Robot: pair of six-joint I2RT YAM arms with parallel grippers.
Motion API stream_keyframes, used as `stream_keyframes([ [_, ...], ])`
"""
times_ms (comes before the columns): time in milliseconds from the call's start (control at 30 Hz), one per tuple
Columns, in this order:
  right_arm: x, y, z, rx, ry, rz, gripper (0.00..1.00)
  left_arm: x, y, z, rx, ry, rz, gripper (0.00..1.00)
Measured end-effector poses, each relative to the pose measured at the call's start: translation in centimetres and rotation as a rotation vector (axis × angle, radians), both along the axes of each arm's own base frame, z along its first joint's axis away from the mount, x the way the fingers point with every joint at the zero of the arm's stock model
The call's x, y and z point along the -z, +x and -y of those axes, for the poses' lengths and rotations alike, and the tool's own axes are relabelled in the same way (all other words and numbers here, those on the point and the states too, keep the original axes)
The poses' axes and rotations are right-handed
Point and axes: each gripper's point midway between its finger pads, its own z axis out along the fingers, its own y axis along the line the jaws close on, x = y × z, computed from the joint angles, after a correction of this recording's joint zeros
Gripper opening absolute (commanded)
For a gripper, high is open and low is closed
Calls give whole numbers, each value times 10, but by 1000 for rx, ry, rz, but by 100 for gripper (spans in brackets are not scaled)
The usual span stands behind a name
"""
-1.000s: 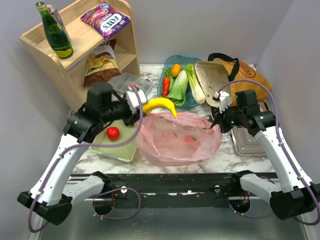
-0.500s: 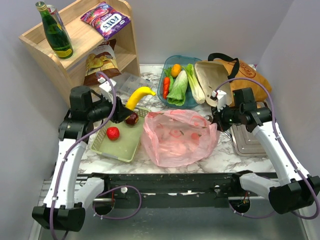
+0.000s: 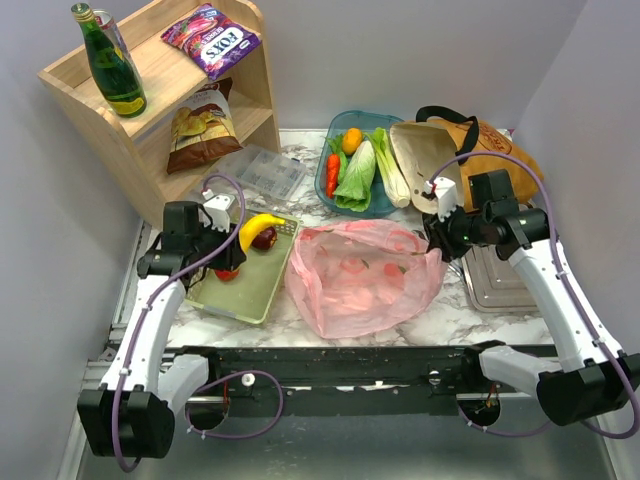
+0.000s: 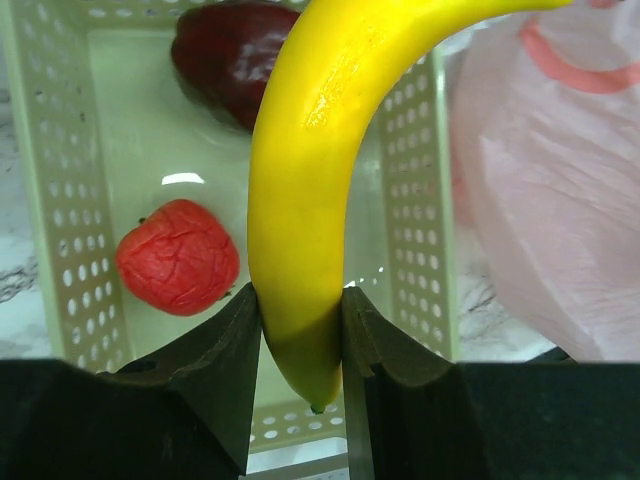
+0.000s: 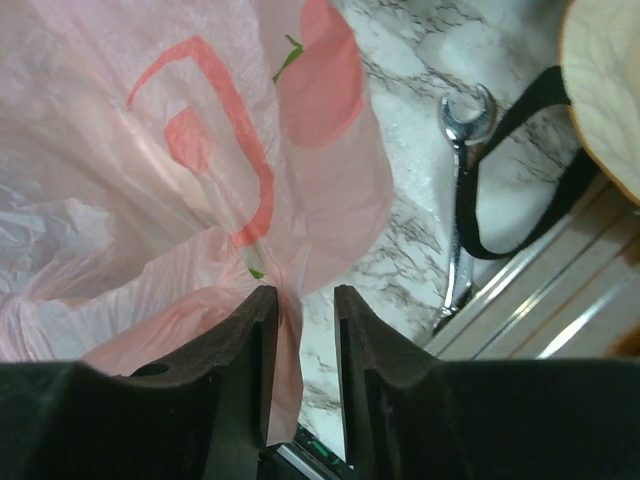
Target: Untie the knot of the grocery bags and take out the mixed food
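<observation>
While the left end effector (image 4: 300, 300) clamps the yellow banana (image 4: 320, 150) above the perforated basket (image 4: 60, 200) at left-centre, the right end effector (image 5: 298, 300) stands parted at the right rim of the pink plastic bag (image 5: 130, 200) mid-frame; the purple packet (image 3: 211, 38) on the upper-left shelf (image 3: 150, 70) reads "FOX'S".

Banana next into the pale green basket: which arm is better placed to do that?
Left. The left fingers pinch the banana directly over the basket; the right fingers stand apart around the pink bag's edge.
</observation>
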Motion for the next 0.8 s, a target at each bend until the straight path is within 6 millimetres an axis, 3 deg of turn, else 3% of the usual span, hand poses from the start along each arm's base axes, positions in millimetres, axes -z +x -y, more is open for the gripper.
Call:
stream_keyframes([
  [133, -8, 4, 12, 30, -60, 30, 69, 14, 10, -12, -51, 40, -68, 2],
  [233, -17, 9, 21, 57, -104, 70, 79, 31, 14, -16, -56, 65, -175, 9],
  [400, -39, 22, 40, 112, -190, 157, 81, 51, 9, -21, -15, 117, -286, 20],
  [567, -66, 37, 57, 177, -264, 230, 83, 56, -4, -28, 25, 175, -316, 38],
  [767, -96, 66, 61, 263, -271, 295, 85, 58, -10, -33, 80, 219, -318, 65],
  [800, -103, 74, 61, 283, -267, 313, 86, 58, -10, -33, 85, 224, -316, 76],
])
